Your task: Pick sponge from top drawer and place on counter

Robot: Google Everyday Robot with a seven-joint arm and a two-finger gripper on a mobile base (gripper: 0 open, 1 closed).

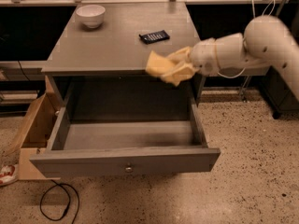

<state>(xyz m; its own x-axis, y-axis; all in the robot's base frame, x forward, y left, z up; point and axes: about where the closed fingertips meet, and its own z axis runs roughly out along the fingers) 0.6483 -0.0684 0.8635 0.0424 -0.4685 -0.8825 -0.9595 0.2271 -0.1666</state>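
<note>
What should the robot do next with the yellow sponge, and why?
Probably carry the sponge a little further in over the counter before letting go. The gripper, fingers shut on the sponge, hangs right at the counter's front edge, above the open top drawer, so dropping it now could land it inside.

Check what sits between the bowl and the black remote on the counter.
Nothing: bare counter between bowl and remote, camera view. End effector holds the sponge at the counter's front edge.
</note>
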